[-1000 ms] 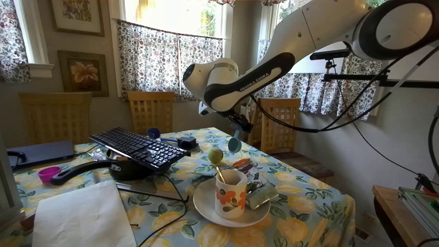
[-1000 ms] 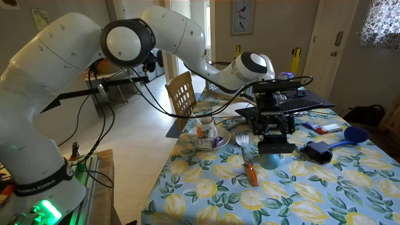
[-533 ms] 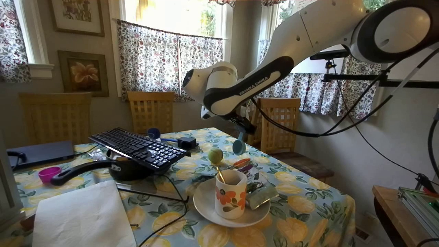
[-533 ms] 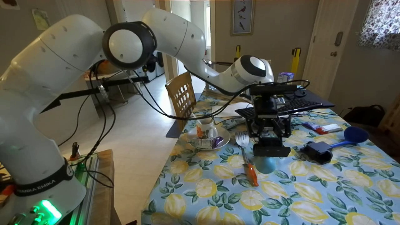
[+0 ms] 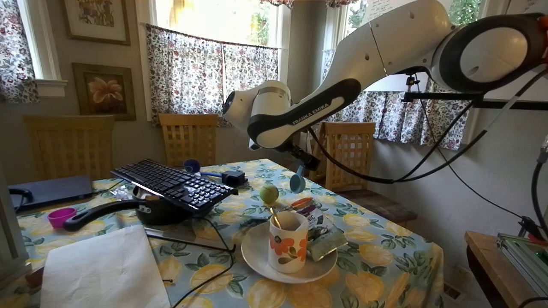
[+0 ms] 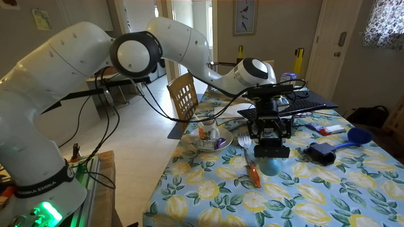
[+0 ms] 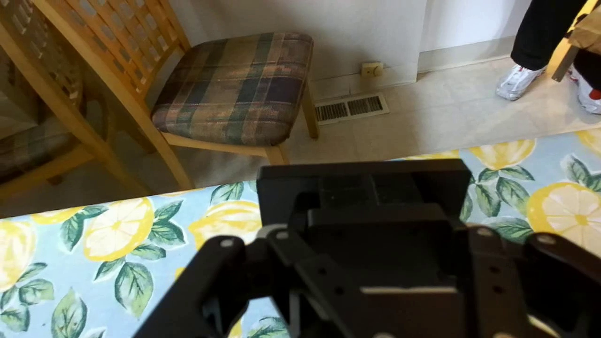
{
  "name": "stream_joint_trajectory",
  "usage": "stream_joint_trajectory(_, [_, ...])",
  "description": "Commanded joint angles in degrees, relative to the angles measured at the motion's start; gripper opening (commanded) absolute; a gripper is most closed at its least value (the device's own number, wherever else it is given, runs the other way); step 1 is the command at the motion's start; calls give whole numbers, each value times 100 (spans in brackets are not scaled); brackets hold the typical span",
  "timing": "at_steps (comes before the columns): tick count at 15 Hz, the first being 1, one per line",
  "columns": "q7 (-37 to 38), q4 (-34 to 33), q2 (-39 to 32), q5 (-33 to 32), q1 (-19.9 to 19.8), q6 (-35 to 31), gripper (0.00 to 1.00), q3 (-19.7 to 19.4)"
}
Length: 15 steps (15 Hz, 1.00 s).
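Well left of the mug (image 5: 287, 246) in an exterior view, keyboard (image 5: 171, 184) tilted, probably because propped on the pan (image 5: 162, 214). Behind and slightly left of the mug, ball (image 5: 269, 194) lying on the worktop (image 5: 364, 255). Inside the mug, stick (image 5: 276, 218) leaning against the rim for support; under the mug, saucer (image 5: 256, 255), likely as a base. Farther behind the mug, scoop (image 5: 297, 183) hanging bowl-down, seemingly because gripped by its handle; claw (image 6: 272, 152) drawn in on that handle, holding the scoop apparently off the worktop, exact gap between the pads impossible to tell. Also behind the mug, fork (image 6: 245, 141) lying flat, tines nearer the mug than the handle. Right of the mug, packet (image 5: 327, 246) lying partly over the saucer. Counted among these, one of each: keyboard, pan, ball, mug, stick, saucer, held scoop, claw, fork, packet.
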<state>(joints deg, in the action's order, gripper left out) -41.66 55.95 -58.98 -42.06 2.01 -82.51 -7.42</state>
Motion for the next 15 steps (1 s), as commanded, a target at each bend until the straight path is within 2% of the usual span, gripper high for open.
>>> stream_joint_trajectory(1, [16, -76, -44, -49, -36, 47, 59, 69])
stream_joint_trajectory(2, [22, -110, -68, -47, -34, 51, 34, 66])
stream_joint_trajectory(15, [-158, -1584, -962, 163, 34, 113, 34, 145])
